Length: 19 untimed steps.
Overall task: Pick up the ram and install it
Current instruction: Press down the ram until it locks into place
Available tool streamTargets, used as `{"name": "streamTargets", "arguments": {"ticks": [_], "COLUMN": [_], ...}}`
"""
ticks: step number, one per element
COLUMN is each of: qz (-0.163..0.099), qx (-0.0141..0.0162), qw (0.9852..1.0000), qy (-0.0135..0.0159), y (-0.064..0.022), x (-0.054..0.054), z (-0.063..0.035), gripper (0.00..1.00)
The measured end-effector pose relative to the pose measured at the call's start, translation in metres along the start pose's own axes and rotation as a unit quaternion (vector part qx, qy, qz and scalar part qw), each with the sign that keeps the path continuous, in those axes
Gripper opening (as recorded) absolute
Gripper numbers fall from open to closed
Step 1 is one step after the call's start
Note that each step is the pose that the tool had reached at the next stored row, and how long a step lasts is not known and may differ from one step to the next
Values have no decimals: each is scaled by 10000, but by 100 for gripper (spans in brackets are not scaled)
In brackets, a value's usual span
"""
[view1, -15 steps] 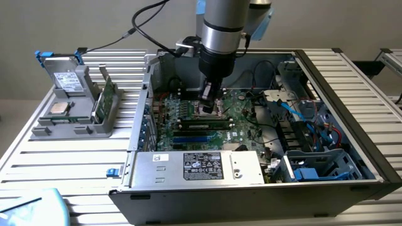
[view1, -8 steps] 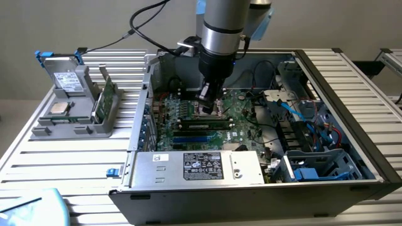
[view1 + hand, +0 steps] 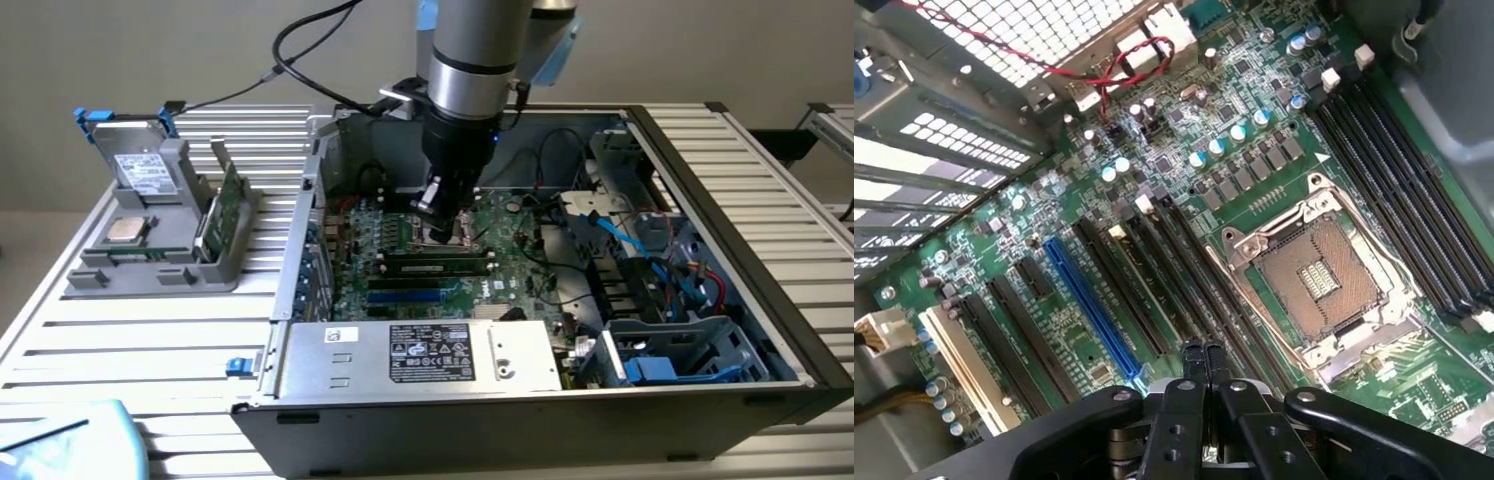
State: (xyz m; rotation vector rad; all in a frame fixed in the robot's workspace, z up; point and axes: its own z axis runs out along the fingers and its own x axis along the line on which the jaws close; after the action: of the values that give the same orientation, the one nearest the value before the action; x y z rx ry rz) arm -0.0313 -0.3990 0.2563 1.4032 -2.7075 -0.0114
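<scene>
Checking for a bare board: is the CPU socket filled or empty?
Empty: the CPU socket shows bare contact pads inside its metal frame.

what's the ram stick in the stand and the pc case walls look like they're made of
The ram: looks like green printed circuit board, matte, standing on edge in a grey stand that seems to be plastic. The case: seems to be sheet metal, bare dull grey on the inside walls with punched vent holes, and a darker, probably painted outer face.

Plain grey wall (image 3: 160, 50) — ribbed aluminium table (image 3: 134, 340).
</scene>
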Motion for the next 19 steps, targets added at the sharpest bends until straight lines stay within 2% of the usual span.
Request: {"name": "streamTargets", "arguments": {"ticks": [5,10,14,19], "qz": [314,664,971,1354], "qx": [-11,-33,-56,-87], "qw": [9995,9978,9953,9908], "qy": [3,-5,-18,-36], "y": [-1,-2,-2,-3], "x": [-1,-3,-4,-5], "z": [16,34,48,57], "gripper": [11,11,11,11]}}
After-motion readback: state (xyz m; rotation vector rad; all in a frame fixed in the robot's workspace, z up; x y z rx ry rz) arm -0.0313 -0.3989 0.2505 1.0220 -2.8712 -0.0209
